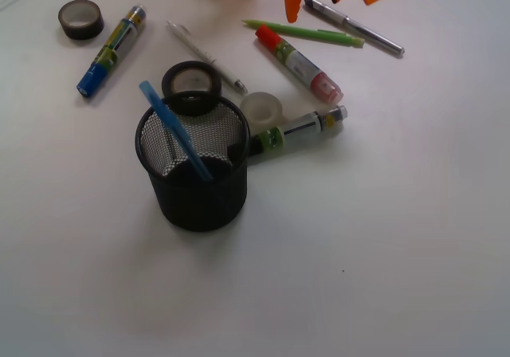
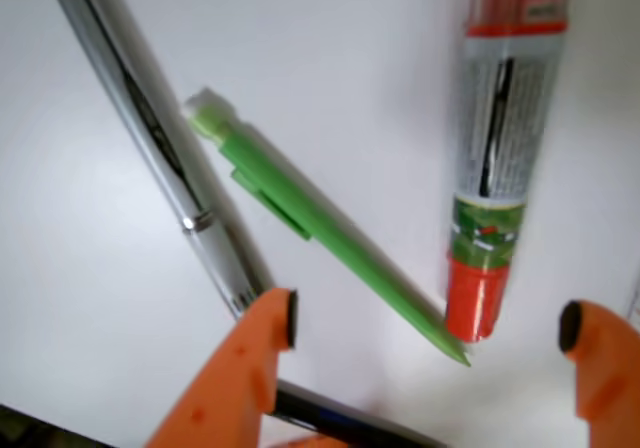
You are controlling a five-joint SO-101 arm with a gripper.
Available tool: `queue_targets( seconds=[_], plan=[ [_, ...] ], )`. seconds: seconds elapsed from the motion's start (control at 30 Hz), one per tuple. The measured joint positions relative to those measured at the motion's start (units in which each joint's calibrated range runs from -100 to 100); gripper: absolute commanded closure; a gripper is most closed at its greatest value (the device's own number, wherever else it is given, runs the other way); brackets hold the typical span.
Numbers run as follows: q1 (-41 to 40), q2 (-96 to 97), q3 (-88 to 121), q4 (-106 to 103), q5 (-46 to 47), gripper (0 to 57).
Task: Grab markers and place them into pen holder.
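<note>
Overhead, claw spread wide above red marker, pinching nothing. Beside that marker: green pen, silver pen. Nearer the camera, pen holder, green marker touching it.

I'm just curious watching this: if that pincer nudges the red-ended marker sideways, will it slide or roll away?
Probably roll: the red-ended marker has a round barrel lying flat on the smooth white table. It looks rigid, so it shouldn't bend. The thin green pen lies close beside its tip and might get knocked. The open pincer hangs above both.
</note>
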Motion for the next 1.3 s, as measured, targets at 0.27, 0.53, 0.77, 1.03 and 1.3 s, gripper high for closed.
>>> queue_targets(
  seconds=[0.27, 0.53, 0.77, 1.03, 1.3],
  plan=[
    [5.0, 13.8, -1.3, -7.9, 6.0, 28.0],
    [6.0, 15.7, -1.3, -12.4, 6.8, 28.0],
    [5.6, 20.8, -1.3, -15.2, 6.9, 28.0],
    [6.7, 23.2, -1.5, -15.4, 6.9, 34.5],
    [6.9, 23.2, -1.5, -15.7, 6.7, 56.9]
  ],
)
